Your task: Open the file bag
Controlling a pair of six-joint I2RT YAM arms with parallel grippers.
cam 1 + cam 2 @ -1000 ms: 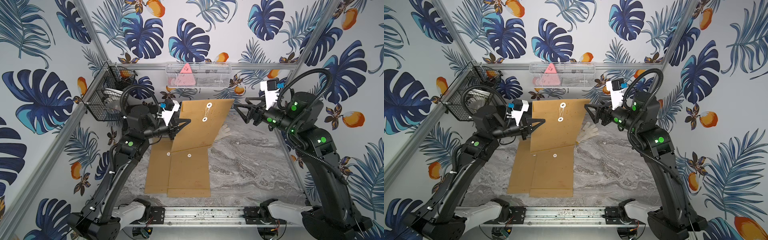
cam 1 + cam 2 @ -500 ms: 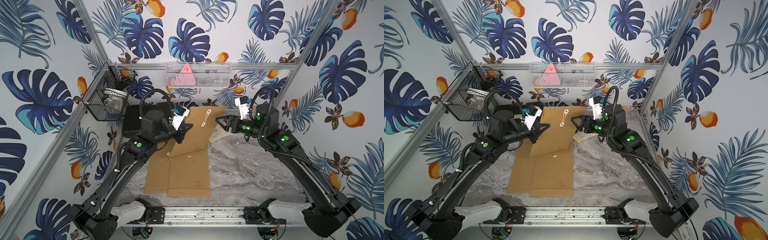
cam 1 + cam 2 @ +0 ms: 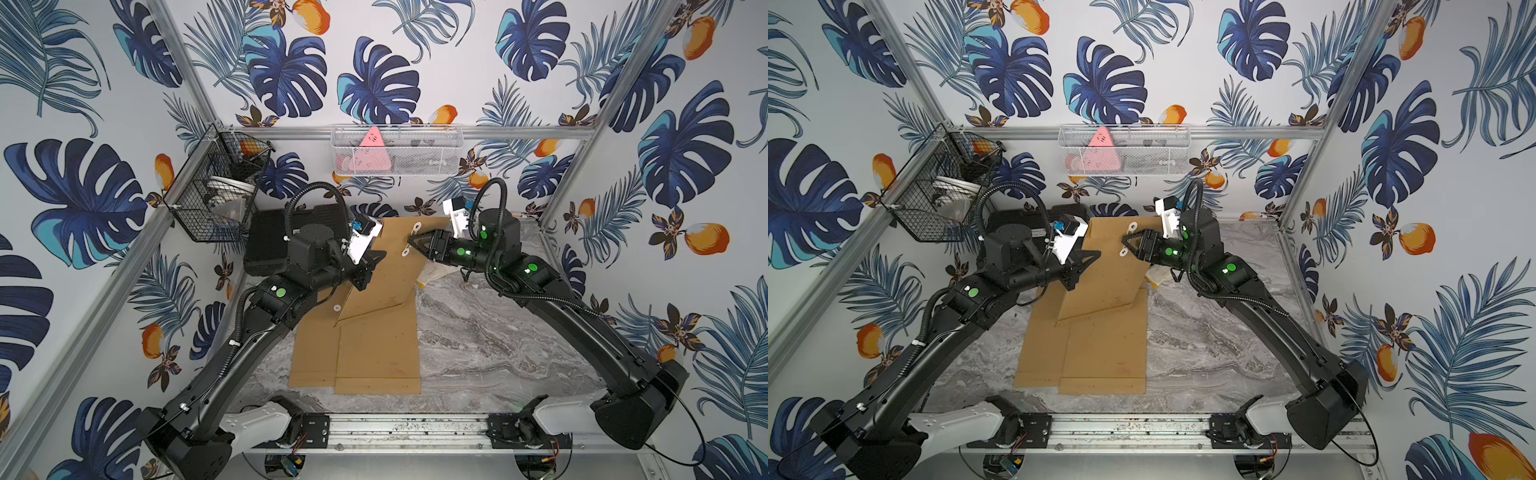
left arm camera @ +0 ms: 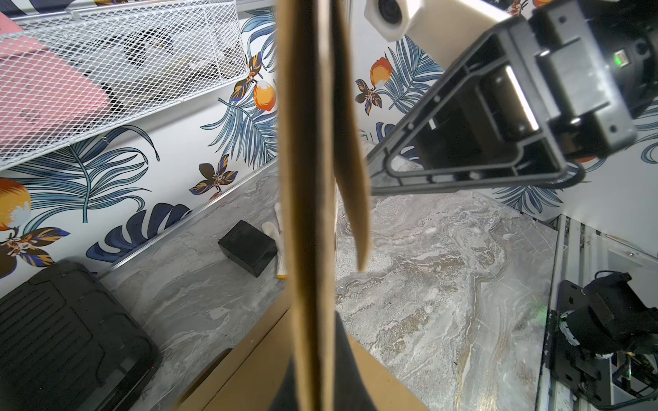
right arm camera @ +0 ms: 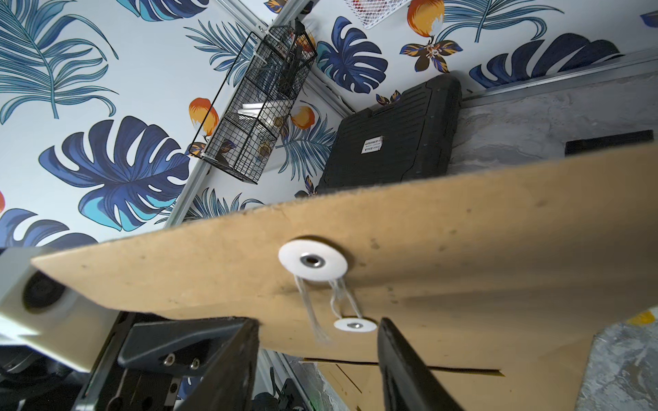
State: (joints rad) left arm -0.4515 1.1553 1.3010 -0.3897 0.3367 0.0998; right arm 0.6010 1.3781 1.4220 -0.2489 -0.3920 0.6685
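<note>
Both top views: left jaws clamped on file bag [image 3: 390,274], right jaws apart; pink triangle [image 3: 368,153] in mesh basket [image 3: 432,158].

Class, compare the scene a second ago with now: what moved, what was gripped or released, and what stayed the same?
The right pincer swung in from the side wall to the raised file bag, jaws narrowing around its string clasp, gripping nothing yet. The left pincer lowered the bag. Unchanged: the left pincer's shut grip on the bag's edge; the flat bags on the table.
</note>
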